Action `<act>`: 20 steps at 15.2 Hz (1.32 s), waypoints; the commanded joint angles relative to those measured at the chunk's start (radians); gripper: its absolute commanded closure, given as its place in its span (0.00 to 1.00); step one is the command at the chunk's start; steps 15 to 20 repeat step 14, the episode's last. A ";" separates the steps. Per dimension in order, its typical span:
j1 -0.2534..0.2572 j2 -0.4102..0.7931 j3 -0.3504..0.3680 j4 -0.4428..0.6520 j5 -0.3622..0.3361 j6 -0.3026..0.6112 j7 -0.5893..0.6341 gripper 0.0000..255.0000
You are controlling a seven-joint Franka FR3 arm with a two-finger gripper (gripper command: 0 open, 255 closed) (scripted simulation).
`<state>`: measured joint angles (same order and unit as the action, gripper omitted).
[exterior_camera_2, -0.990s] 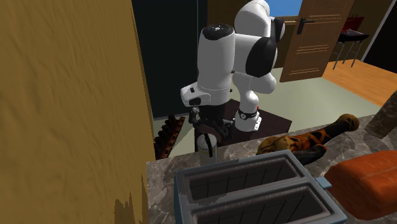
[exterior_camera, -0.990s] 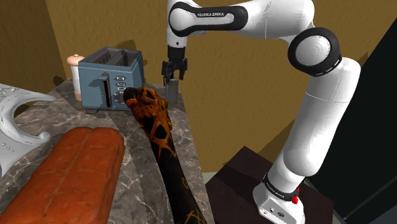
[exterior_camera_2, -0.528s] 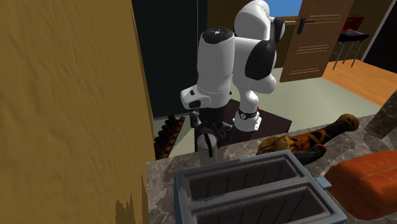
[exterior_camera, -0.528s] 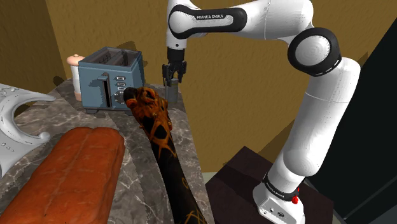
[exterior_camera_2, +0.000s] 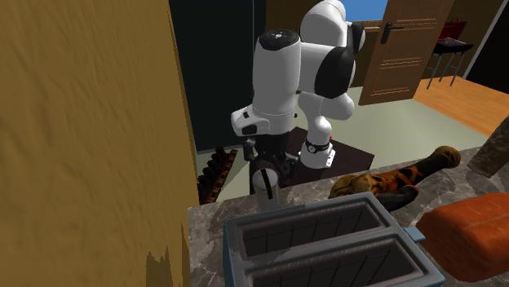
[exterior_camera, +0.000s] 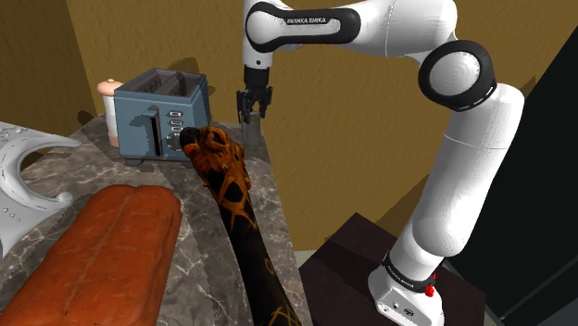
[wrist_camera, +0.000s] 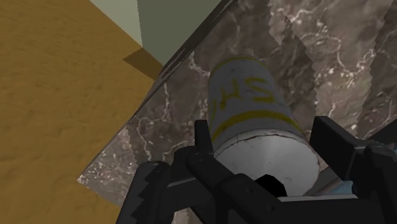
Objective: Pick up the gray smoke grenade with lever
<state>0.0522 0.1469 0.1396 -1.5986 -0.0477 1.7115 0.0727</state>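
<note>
While open gripper point(wrist_camera: 263, 130) straddles grenade point(wrist_camera: 249, 105), yellow lettering (illegible), arm point(exterior_camera: 370, 23) marked FRANKA EMIKA

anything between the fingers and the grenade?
Nothing. The wrist view shows the fingers open on both sides of the grenade, with only a gap.

Shoulder view: camera set high, beside and slightly behind the stand point(exterior_camera: 347, 264). It faces down over the marble tabletop point(exterior_camera: 111, 171) toward the ochre wall point(exterior_camera: 352, 120), at middling range. The arm point(exterior_camera: 463, 167) reaches up and left.

Second exterior view: low, close behind the toaster point(exterior_camera_2: 326, 245). It faces the opposite way, over the tabletop's edge at the arm, with a wooden door point(exterior_camera_2: 408, 49) beyond.

Wrist view: on the hand, looking down along the gripper point(wrist_camera: 264, 130), very near the smoke grenade point(wrist_camera: 248, 95) at the tabletop's corner.

Both exterior views share the toaster, arm, orange-black patterned figure point(exterior_camera: 232, 194) and red-orange block point(exterior_camera: 111, 250).
</note>
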 commanded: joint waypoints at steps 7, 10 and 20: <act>0.003 0.012 0.001 0.125 -0.001 -0.113 -0.001 1.00; 0.004 0.022 0.002 0.179 -0.003 -0.157 -0.002 1.00; 0.006 0.031 0.002 0.221 -0.004 -0.190 -0.002 1.00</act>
